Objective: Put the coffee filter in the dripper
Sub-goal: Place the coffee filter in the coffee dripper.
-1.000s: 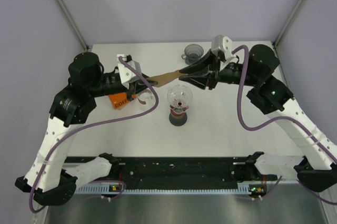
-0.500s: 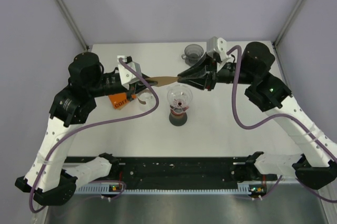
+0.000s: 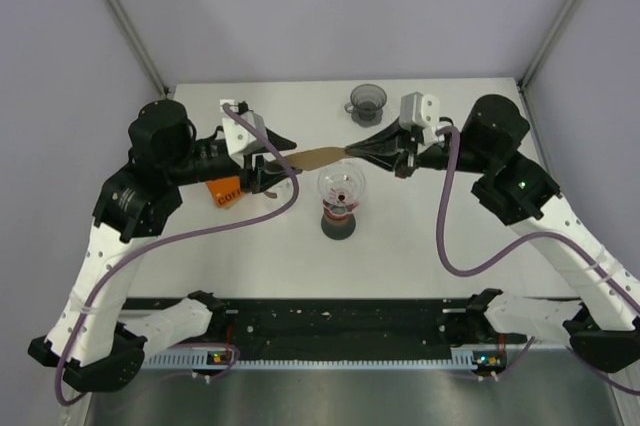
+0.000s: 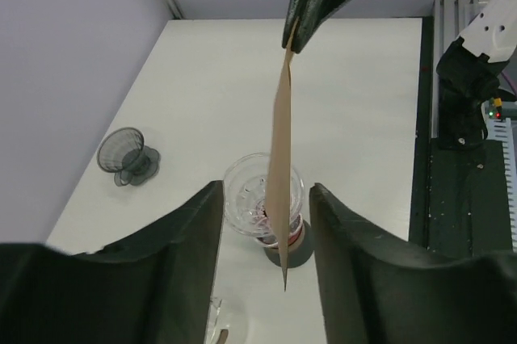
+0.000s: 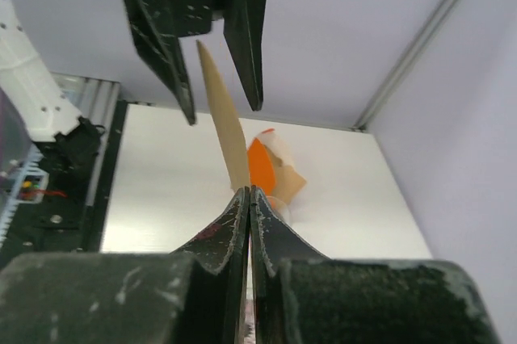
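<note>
The arms have white links, black joints, looping purple cables and dark, scuffed jaws.

"What's on the white desk?"
"At left, an orange packet printed 'COFFE', partly hidden. Near the far edge, well apart from it, stands a smoky grey cup."
</note>
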Tool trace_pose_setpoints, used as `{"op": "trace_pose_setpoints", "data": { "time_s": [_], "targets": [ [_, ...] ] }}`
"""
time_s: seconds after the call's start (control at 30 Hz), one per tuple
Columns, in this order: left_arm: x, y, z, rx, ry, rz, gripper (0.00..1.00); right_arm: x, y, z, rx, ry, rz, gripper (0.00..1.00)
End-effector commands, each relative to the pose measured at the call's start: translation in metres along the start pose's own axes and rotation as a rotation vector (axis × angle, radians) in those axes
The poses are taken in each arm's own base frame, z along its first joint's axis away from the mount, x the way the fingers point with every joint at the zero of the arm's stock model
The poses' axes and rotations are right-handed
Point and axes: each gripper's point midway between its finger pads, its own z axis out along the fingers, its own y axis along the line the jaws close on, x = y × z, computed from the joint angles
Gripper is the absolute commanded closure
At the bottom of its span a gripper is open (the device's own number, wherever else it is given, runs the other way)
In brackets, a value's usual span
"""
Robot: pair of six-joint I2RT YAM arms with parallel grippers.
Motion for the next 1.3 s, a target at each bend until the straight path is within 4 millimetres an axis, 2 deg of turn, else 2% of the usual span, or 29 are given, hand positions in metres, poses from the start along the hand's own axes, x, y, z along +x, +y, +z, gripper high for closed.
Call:
{"op": "trace_pose_setpoints", "data": {
  "time_s": [0.0, 0.1, 0.2, 0.3, 0.4, 0.53, 0.63, 0.67, 0.73, 0.8, 0.83, 0.87, 0.97, 1.07, 1.17, 1.27],
  "targets": [
    [-0.016, -0.008, -0.006, 0.012, -0.057, -0.016, 0.40, -0.001, -0.023, -0.016, 0.137, 0.028, -0.269, 1.00],
    [-0.031, -0.007, -0.009, -0.002, -0.099, -0.061, 0.32, 0.015, -0.022, -0.019, 0.118, 0.075, -0.408, 1.00],
    [-0.050, -0.002, -0.014, -0.025, -0.165, -0.144, 0.27, 0.031, -0.003, -0.023, 0.010, 0.090, -0.563, 1.00],
    [-0.058, 0.005, -0.015, -0.062, -0.214, -0.298, 0.23, 0.031, 0.011, -0.026, -0.042, 0.068, -0.634, 1.00],
    [-0.051, 0.010, -0.007, -0.067, -0.191, -0.438, 0.26, 0.027, 0.020, -0.027, -0.105, 0.077, -0.691, 1.00],
    [-0.025, 0.021, 0.008, -0.083, -0.078, -0.675, 0.30, 0.017, 0.029, -0.024, -0.161, 0.034, -0.810, 1.00],
    [-0.024, 0.014, 0.012, -0.006, -0.132, -0.783, 0.27, 0.002, 0.031, -0.022, -0.189, -0.007, -0.856, 1.00],
    [-0.023, 0.009, 0.011, 0.020, -0.140, -0.773, 0.20, -0.001, 0.031, -0.021, -0.195, -0.015, -0.865, 1.00],
    [-0.024, -0.002, 0.009, 0.081, -0.150, -0.722, 0.15, -0.010, 0.033, -0.019, -0.221, -0.038, -0.889, 1.00],
    [-0.036, -0.021, 0.001, 0.201, -0.171, -0.565, 0.09, -0.018, 0.034, -0.015, -0.257, -0.059, -0.906, 1.00],
    [-0.047, -0.025, -0.006, 0.220, -0.186, -0.448, 0.08, -0.018, 0.034, -0.013, -0.278, -0.060, -0.905, 1.00],
    [-0.050, -0.029, -0.012, 0.223, -0.165, -0.395, 0.07, -0.020, 0.036, -0.011, -0.300, -0.067, -0.907, 1.00],
    [-0.049, -0.026, -0.020, 0.176, -0.110, -0.251, 0.02, -0.020, 0.043, -0.008, -0.355, -0.097, -0.909, 1.00],
    [-0.036, -0.033, -0.017, 0.209, -0.088, -0.303, 0.01, -0.024, 0.052, -0.007, -0.402, -0.147, -0.917, 1.00],
    [-0.024, -0.039, -0.008, 0.267, -0.096, -0.461, 0.01, -0.026, 0.060, -0.007, -0.442, -0.168, -0.944, 1.00],
    [-0.032, -0.034, -0.001, 0.308, -0.156, -0.431, 0.01, -0.027, 0.065, -0.006, -0.471, -0.157, -0.991, 1.00]
  ]
}}
